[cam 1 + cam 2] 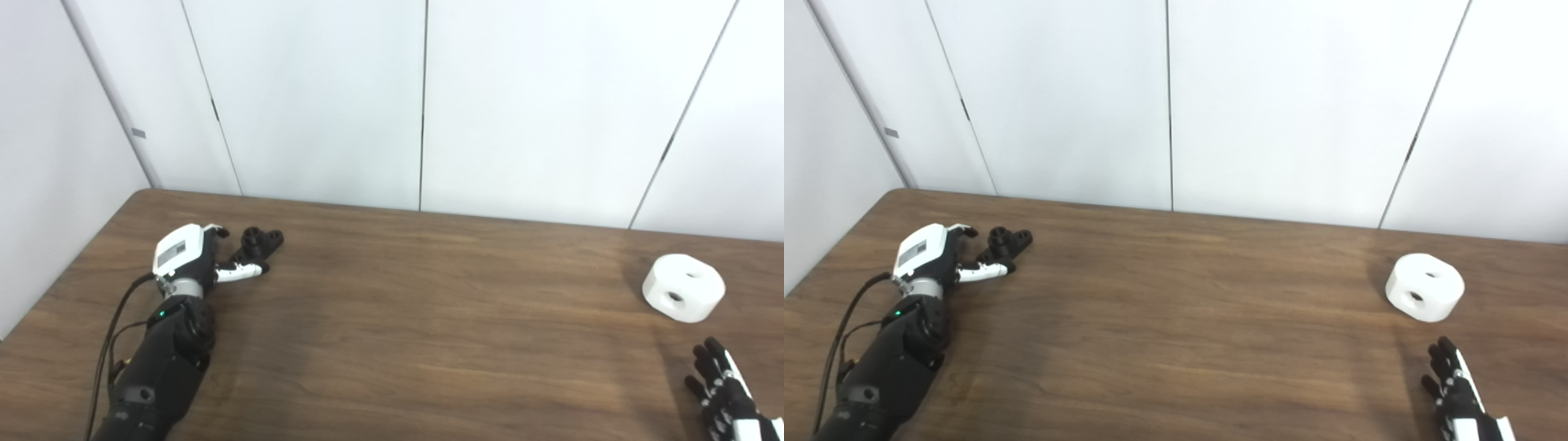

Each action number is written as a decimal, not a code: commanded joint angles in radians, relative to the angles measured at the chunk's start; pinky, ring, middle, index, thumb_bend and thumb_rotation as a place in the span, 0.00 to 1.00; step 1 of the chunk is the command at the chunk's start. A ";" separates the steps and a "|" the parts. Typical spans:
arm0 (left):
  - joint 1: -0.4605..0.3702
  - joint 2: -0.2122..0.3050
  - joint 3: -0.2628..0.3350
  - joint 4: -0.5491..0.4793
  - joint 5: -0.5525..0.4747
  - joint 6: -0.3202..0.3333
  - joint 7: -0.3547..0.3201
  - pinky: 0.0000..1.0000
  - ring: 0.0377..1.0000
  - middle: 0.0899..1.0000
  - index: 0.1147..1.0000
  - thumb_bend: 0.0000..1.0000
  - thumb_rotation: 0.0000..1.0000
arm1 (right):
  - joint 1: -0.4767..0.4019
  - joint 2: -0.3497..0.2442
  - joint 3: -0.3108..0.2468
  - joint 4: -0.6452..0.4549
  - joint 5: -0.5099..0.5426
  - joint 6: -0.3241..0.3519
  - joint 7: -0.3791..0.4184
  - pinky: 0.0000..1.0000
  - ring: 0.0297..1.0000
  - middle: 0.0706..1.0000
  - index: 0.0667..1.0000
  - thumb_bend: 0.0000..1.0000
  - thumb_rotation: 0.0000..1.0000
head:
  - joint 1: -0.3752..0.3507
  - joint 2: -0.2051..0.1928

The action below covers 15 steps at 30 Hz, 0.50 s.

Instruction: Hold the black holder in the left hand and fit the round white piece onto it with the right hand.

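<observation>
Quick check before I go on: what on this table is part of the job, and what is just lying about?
Part of the job:
- black holder, far left, at the left hand, not yet lifted
- round white piece, far right, on the table
- right hand, open, short of the white piece

Lying about:
- nothing else; only the wooden table and the white wall panels
</observation>
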<state>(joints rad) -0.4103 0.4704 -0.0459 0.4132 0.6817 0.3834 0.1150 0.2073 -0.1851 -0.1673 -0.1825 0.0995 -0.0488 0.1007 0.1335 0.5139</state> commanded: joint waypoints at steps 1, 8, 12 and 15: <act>-0.049 0.035 0.013 -0.022 -0.014 -0.013 0.019 0.89 0.91 0.86 0.73 0.90 0.41 | 0.026 0.000 0.007 0.002 -0.002 0.028 -0.004 1.00 0.98 0.96 0.97 0.74 1.00 | 0.000 0.002; -0.047 0.027 0.007 -0.040 -0.046 -0.015 0.018 0.85 0.91 0.86 0.72 0.88 0.39 | 0.027 -0.001 0.011 0.003 -0.011 0.024 -0.004 1.00 0.98 0.96 0.96 0.73 1.00 | -0.003 0.005; -0.046 0.027 -0.001 -0.046 -0.049 -0.016 0.016 0.83 0.90 0.86 0.72 0.88 0.40 | 0.030 -0.001 0.013 -0.006 -0.012 0.034 -0.005 1.00 0.99 0.96 0.97 0.73 1.00 | -0.005 0.007; -0.046 0.024 -0.003 -0.049 -0.056 -0.016 0.014 0.83 0.90 0.86 0.72 0.88 0.39 | 0.032 -0.001 0.014 -0.011 -0.013 0.040 -0.008 1.00 0.99 0.97 0.97 0.74 1.00 | -0.007 0.009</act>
<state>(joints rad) -0.4137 0.4704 -0.0495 0.3983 0.6294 0.3820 0.1198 0.2143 -0.1848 -0.1569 -0.1934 0.0937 -0.0446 0.0978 0.1258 0.5216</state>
